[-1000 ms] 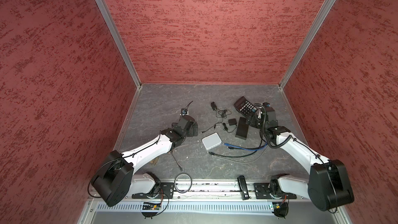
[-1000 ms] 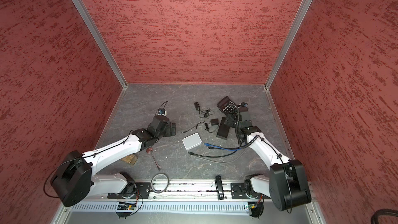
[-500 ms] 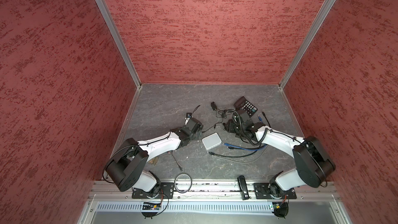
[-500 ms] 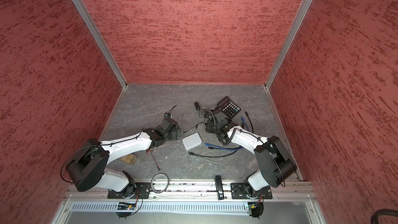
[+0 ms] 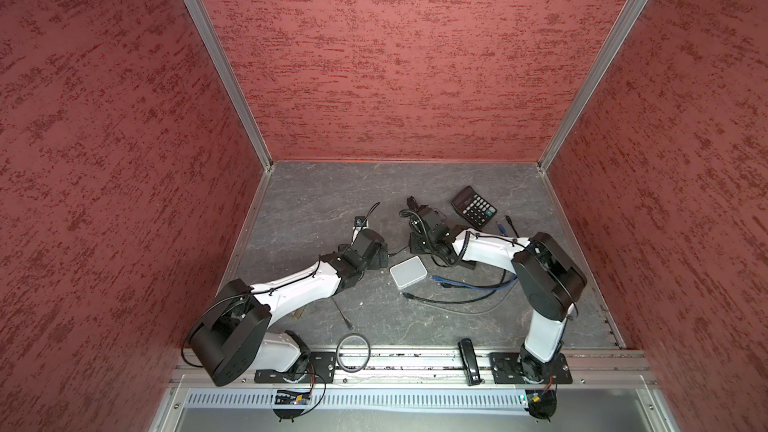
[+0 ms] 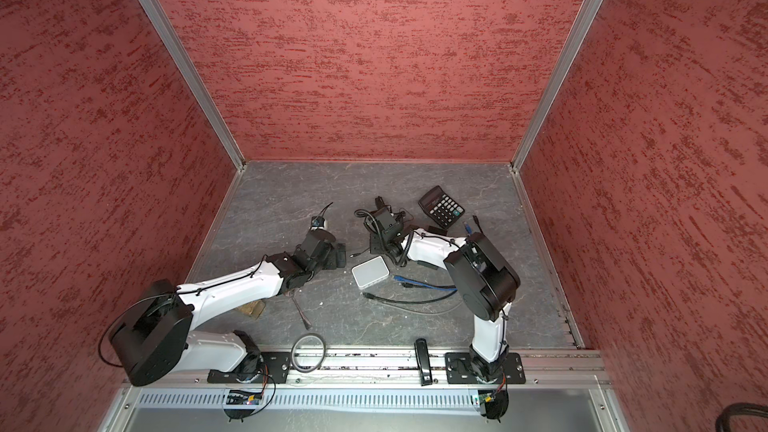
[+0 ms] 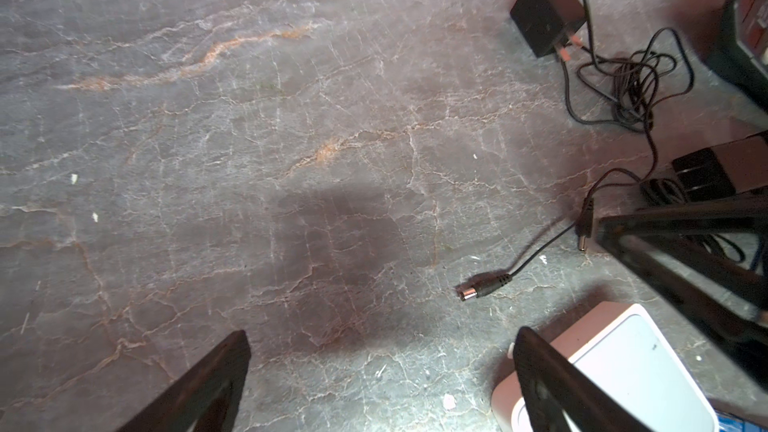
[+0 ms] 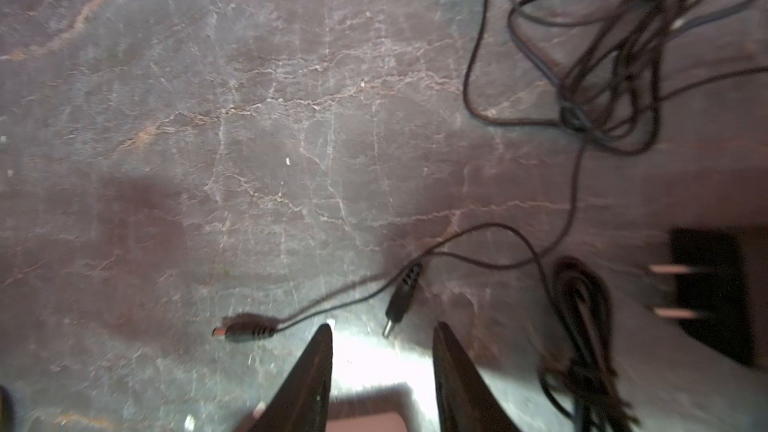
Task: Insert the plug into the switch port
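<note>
Black barrel plug [image 8: 400, 303] with a metal tip lies flat on the grey marbled floor [image 8: 249, 139], tip between the parted, unclamped fingertips of the right gripper [image 8: 384, 332]. In both top views that is mid-frame, just above the white square switch box [image 5: 409, 271]. Left gripper [image 7: 380, 351], left of the box, gapes wide, empty.

Three red, rough-textured walls [image 5: 399, 56] enclose the space, joined at the far corners by slanting aluminium posts [image 5: 216, 60]. The floor [image 5: 332, 184] is dark grey stone-patterned sheet with pale and orange veins [image 7: 232, 45]. A metal rail [image 5: 407, 361] runs along its near edge.
</note>
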